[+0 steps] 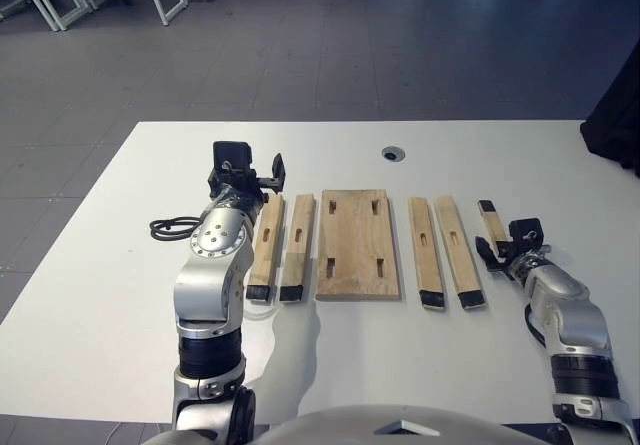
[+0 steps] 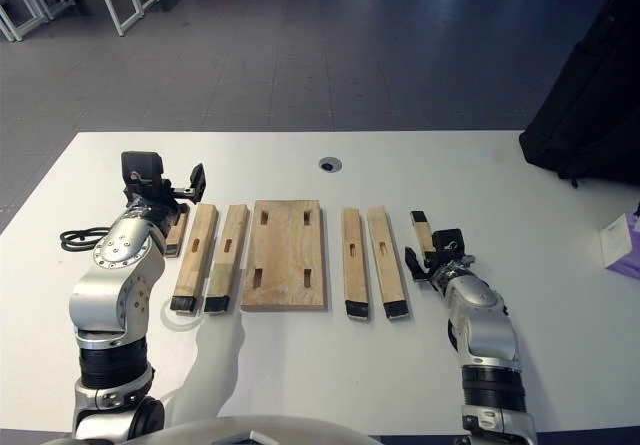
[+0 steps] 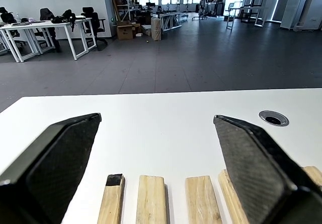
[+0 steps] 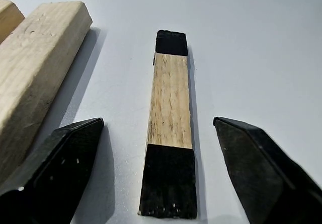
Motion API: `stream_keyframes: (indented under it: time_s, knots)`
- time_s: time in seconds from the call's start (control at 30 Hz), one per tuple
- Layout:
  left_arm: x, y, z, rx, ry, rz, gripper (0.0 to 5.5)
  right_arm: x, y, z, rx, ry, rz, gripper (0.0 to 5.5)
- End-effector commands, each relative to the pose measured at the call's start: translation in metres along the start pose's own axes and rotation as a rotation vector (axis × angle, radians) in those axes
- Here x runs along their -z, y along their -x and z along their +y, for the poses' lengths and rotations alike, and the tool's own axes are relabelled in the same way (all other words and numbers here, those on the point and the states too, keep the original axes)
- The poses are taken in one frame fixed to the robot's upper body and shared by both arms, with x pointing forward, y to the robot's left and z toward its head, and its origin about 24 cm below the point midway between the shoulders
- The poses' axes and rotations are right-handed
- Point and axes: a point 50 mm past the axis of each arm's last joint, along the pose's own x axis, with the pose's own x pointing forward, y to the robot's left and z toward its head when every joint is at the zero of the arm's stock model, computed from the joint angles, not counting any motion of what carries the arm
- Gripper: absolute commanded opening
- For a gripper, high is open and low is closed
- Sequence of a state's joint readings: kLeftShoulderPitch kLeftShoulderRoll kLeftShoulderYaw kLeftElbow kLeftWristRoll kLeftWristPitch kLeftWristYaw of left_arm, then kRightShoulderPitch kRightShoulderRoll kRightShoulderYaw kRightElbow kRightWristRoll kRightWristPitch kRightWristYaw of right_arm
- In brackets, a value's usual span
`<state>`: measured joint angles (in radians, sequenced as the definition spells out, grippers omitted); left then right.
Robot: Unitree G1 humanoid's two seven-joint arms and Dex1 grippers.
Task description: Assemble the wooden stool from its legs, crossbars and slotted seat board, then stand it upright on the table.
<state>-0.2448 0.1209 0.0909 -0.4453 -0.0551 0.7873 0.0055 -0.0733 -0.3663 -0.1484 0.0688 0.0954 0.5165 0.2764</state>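
The slotted seat board (image 1: 357, 243) lies flat mid-table (image 1: 110, 275), its long axis running near to far, with the left legs (image 1: 267, 245) and the right legs (image 1: 425, 250) parallel beside it, their black-capped ends toward the near edge. Beyond each pair lies a thinner bar on the same axis: the left crossbar (image 2: 178, 231), partly under the left arm, and the right crossbar (image 4: 170, 133), black at both ends. The left gripper (image 3: 156, 121) hovers over the far ends of the left pieces, jaws spread wide and empty, while the right gripper (image 4: 157, 126) sits low at the right crossbar's near end, jaws parted either side of it without touching.
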Motion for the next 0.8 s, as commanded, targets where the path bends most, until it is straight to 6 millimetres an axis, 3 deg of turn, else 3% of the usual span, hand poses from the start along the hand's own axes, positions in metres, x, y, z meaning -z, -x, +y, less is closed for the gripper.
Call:
stream_keyframes:
  time_s: [0.03,0.33,0.53,0.63,0.73,0.8]
  knots:
    - [-0.005,0.000,0.000,0.010,-0.009,-0.006,4.14,0.040,0.001,0.006,-0.017,-0.023,0.161,3.52]
    - [-0.006,0.000,-0.002,0.016,-0.008,-0.004,4.14,0.069,0.002,-0.003,0.023,-0.078,0.237,2.06]
    - [-0.006,0.000,-0.002,0.016,-0.007,-0.003,4.14,0.062,0.001,0.001,0.021,-0.087,0.201,1.29]
    - [-0.005,-0.002,-0.001,0.020,-0.016,0.009,4.14,0.032,-0.003,-0.003,0.045,-0.067,0.080,1.28]
    - [-0.010,-0.009,-0.004,0.109,-0.004,0.013,4.14,-0.040,-0.003,-0.005,0.116,0.012,-0.188,1.28]
    - [-0.012,-0.015,-0.015,0.260,0.128,0.057,4.14,-0.079,0.000,0.007,0.107,0.095,-0.333,1.28]
